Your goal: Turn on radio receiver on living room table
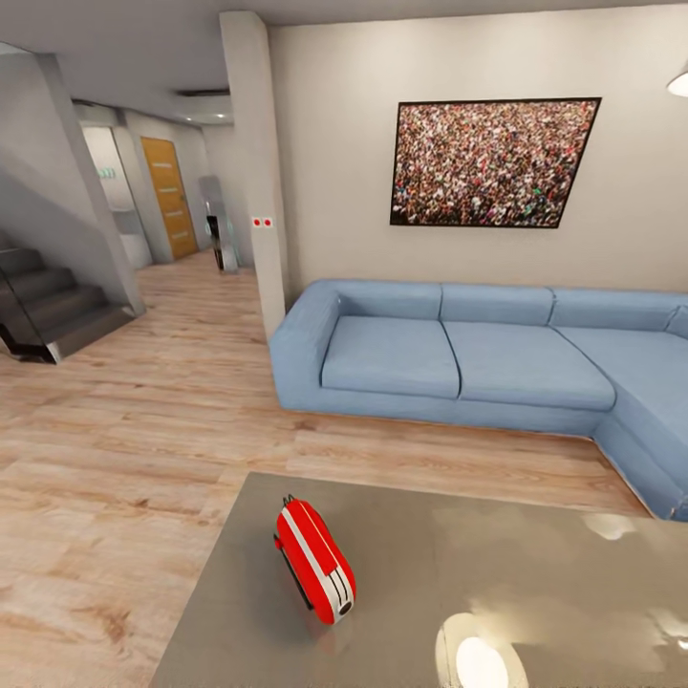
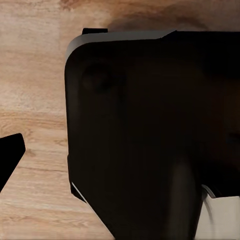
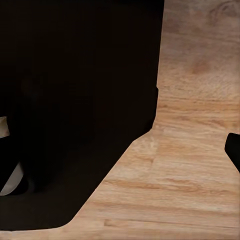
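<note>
Your two pincers are over the floor [image 3: 195, 150]; whether open or closed, I cannot tell. The radio receiver [image 1: 315, 561] lies on the table [image 1: 535, 573] at about 11 o'clock, its long axis running from 11 to 5 o'clock with the white dial end toward you, so I judge the left arm nearer.

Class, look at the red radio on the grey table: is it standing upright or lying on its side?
Lying down: the radio receiver rests lengthwise on the table, its white dial end toward the camera and its black strap along its left side.
</note>
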You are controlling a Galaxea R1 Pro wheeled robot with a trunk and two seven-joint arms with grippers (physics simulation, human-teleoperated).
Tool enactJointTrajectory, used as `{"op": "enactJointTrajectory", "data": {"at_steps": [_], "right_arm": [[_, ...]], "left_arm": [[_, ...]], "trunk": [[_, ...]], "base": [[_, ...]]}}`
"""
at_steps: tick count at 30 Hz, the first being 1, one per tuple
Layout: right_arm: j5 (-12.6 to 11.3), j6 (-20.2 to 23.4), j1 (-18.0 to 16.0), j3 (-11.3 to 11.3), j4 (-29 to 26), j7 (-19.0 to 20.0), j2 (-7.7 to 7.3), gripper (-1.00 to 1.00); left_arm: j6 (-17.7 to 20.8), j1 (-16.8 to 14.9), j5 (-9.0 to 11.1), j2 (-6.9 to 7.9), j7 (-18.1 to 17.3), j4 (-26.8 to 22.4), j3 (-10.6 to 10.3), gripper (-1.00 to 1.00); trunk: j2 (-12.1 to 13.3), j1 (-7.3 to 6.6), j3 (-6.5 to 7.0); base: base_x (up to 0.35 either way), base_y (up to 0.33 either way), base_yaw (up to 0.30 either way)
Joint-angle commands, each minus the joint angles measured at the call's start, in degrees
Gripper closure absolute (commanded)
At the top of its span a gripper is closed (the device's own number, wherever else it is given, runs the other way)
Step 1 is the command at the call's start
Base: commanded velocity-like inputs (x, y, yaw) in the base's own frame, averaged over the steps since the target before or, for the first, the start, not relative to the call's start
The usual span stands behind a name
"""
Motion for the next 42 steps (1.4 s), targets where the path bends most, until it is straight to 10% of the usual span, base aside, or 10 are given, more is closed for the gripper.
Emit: {"op": "enactJointTrajectory", "data": {"at_steps": [1,42], "right_arm": [[0.0,0.01,0.0,0.02,0.0,0.0,-0.01,-1.0],[0.09,0.02,0.01,0.09,0.0,0.0,0.07,-1.0]], "left_arm": [[0.0,0.0,0.0,0.0,0.01,0.0,0.0,-1.0],[-0.08,0.0,0.0,0.09,0.03,0.01,0.0,-1.0]], "trunk": [[0.0,0.0,-0.1],[0.0,0.0,-3.89]], "base": [[0.0,0.0,0.0],[0.0,0.0,0.0]]}}
